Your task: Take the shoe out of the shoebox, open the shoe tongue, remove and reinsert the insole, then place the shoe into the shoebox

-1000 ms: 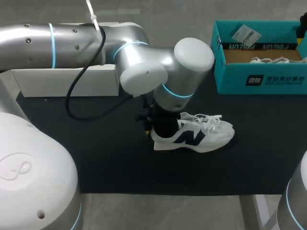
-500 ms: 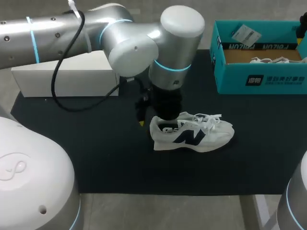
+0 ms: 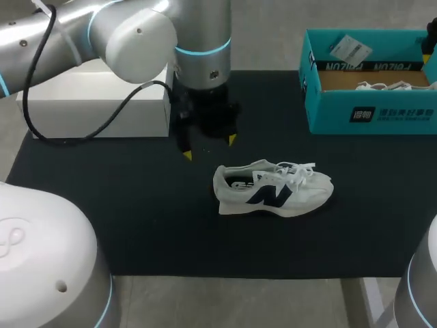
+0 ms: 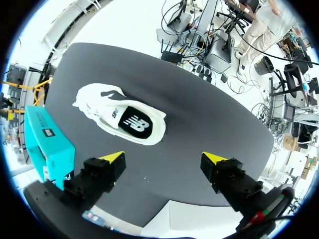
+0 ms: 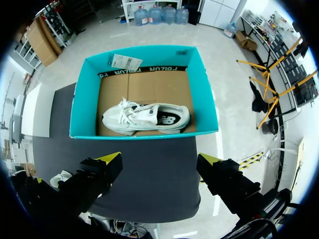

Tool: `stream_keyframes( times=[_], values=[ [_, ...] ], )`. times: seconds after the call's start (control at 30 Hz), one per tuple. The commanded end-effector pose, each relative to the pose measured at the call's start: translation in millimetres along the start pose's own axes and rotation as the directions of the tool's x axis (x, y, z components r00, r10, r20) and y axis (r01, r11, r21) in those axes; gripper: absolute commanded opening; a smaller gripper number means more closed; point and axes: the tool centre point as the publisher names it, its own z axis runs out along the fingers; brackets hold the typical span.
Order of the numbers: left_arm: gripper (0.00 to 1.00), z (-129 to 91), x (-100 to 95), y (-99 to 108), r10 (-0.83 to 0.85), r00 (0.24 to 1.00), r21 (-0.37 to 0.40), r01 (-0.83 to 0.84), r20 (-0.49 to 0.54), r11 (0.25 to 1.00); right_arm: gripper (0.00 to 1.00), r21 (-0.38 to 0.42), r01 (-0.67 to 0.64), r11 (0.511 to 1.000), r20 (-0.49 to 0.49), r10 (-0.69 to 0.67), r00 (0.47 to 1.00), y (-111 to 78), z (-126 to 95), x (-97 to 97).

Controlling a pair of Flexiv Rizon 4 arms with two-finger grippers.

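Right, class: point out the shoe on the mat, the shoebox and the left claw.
shoe on the mat (image 3: 273, 197), head view, dark logo on its side.
shoebox (image 3: 382, 113), head view, teal front wall.
left claw (image 4: 163, 158), left wrist view, midway between its yellow tips.

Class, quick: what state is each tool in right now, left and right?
Left tool: open, holding nothing.
Right tool: open, holding nothing.
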Motion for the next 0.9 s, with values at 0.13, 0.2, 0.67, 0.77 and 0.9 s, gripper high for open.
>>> stream_keyframes(
  times=[0.13, 0.2, 0.67, 0.77, 0.9],
  values=[
    [1.00, 2, 5.9, -1, 0.002, 0.998, -0.002, -0.001, 0.070, 1.000, 1.00, 0.000, 0.000, 1.000, 0.000, 0.000, 1.000, -0.2, 0, -0.1],
    [1.00, 2, 5.9, -1, 0.002, 0.998, -0.002, -0.001, 0.070, 1.000, 1.00, 0.000, 0.000, 1.000, 0.000, 0.000, 1.000, -0.2, 0, -0.1],
    [1.00, -42, 9.2, 25, -0.899, 0.434, 0.726, 0.636, -0.056, 0.262, 1.00, 0.000, 0.000, 1.000, 0.000, 0.000, 1.000, -0.2, 0, -0.1],
    [1.00, -49, 15.3, 25, -0.930, 0.356, 0.784, 0.602, -0.095, 0.151, 1.00, 0.000, 0.000, 1.000, 0.000, 0.000, 1.000, -0.2, 0, -0.1],
    [1.00, -54, 23.5, 10, -0.940, 0.311, 0.848, 0.528, -0.141, 0.047, 1.00, 0.000, 0.000, 1.000, 0.000, 0.000, 1.000, -0.2, 0, -0.1]
  ],
)
